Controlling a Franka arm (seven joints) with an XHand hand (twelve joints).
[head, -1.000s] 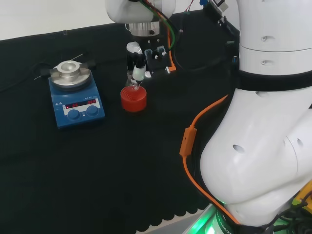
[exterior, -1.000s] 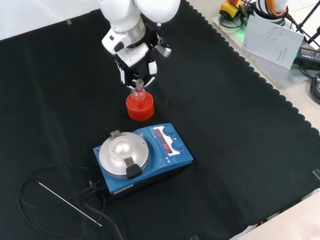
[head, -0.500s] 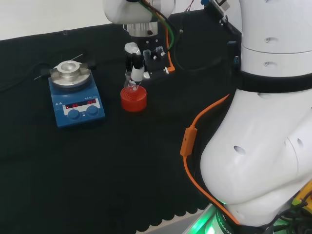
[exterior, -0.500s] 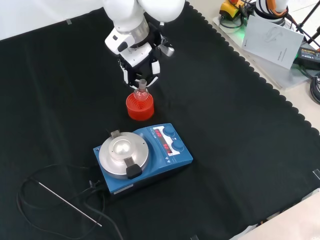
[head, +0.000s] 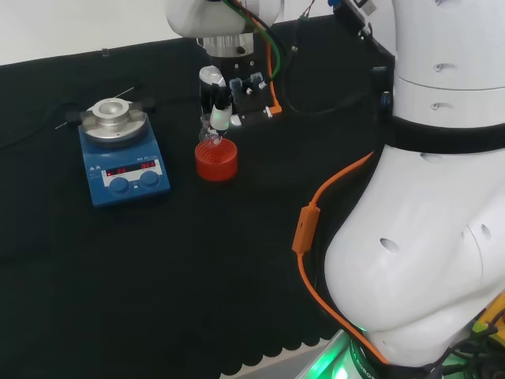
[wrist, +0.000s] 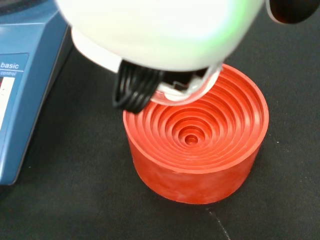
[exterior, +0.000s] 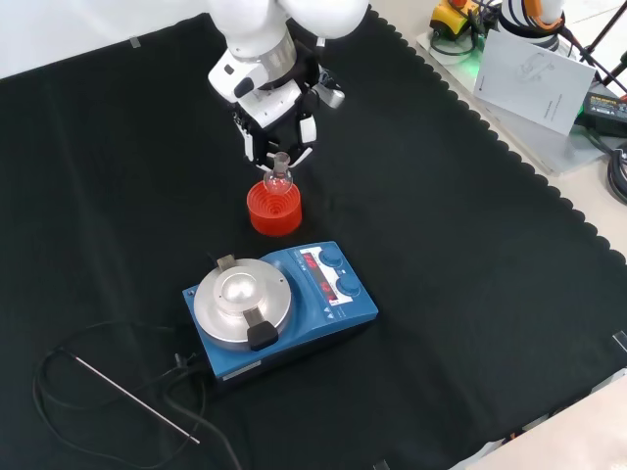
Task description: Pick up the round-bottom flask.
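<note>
- Above the red ribbed stand (exterior: pixel 274 209), near the middle of the cloth in the front view, the round-bottom flask (exterior: pixel 279 179) hangs with its bulb just clear of the stand's ribbed bowl; the wrist view shows the bowl bare beneath the glass (wrist: pixel 186 90).
- Hand (exterior: pixel 275 132): fingers curled in on the flask's neck from above, pinching it; the contact itself is partly hidden by the fingers.
- Handling, as a judgement: small clear glass, light, stiff, fragile and likely slippery. The neck is the sound place to take hold, the round bulb offering no flat purchase.
- Orientation: long axis close to upright, neck up toward the palm, bulb down toward the stand.
- Surroundings: blue hotplate stirrer (exterior: pixel 279 304) sits nearer in the front view, apart from the stand.
</note>
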